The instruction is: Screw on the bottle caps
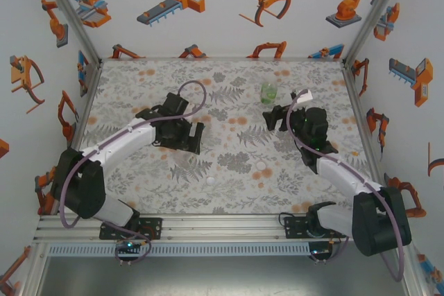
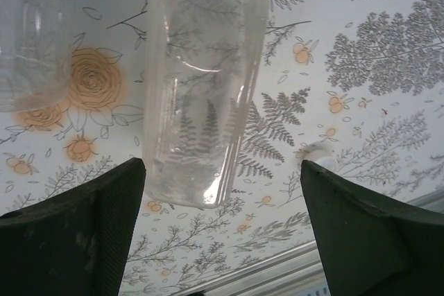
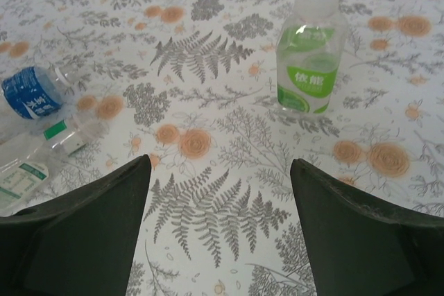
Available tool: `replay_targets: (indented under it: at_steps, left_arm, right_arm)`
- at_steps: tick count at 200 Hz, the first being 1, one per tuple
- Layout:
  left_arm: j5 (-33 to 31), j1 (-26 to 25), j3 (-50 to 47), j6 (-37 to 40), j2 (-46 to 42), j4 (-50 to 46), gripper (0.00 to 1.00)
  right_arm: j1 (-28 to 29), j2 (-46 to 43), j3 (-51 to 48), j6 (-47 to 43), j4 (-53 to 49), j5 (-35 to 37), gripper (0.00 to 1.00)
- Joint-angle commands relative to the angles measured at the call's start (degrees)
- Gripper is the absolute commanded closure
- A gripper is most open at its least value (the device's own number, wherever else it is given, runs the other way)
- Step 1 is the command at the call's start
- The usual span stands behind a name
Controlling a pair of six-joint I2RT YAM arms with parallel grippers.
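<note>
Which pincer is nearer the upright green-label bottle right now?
Right. The right pincer sits just before the green-label bottle; the left pincer is well off to its left, over a lying clear bottle.

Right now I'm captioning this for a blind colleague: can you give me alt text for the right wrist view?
A green-labelled bottle stands upright on the floral tablecloth, ahead and right of the open, empty right gripper. At the left edge a blue-labelled bottle and a slim clear bottle lie on their sides.

left arm [image 1: 121,140], right arm [image 1: 340,171]: white links, black joints | cables [image 1: 193,82]: purple | pincer fingers [image 2: 69,240]: black, wedge-shaped
</note>
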Motion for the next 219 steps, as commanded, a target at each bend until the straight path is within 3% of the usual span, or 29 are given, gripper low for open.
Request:
replay_targets:
  at_steps: [1, 46, 131, 219]
  left_arm:
    - [-2.63, 0.12, 2.63, 0.81, 0.28, -2.57, 0.15]
    - [-2.67, 0.73, 5.73, 2.57, 5.28, -2.83, 0.14]
    - [-2.59, 0.56, 5.84, 5.86, 13.06, 1.73, 0.14]
    - [-3.75, 0.29, 4.50, 5.39, 19.59, 1.44, 0.23]
  right_arm:
    - [0.63, -1.67, 4.09, 1.37, -6.48, -1.36, 0.28]
    - [0.94, -5.06, 6.43, 1.16, -15.19, -2.05, 0.28]
    - [2.49, -13.59, 3.63, -0.11, -18.95, -0.18, 0.29]
    - [3.65, -17.17, 3.04, 0.14, -23.70, 2.27, 0.30]
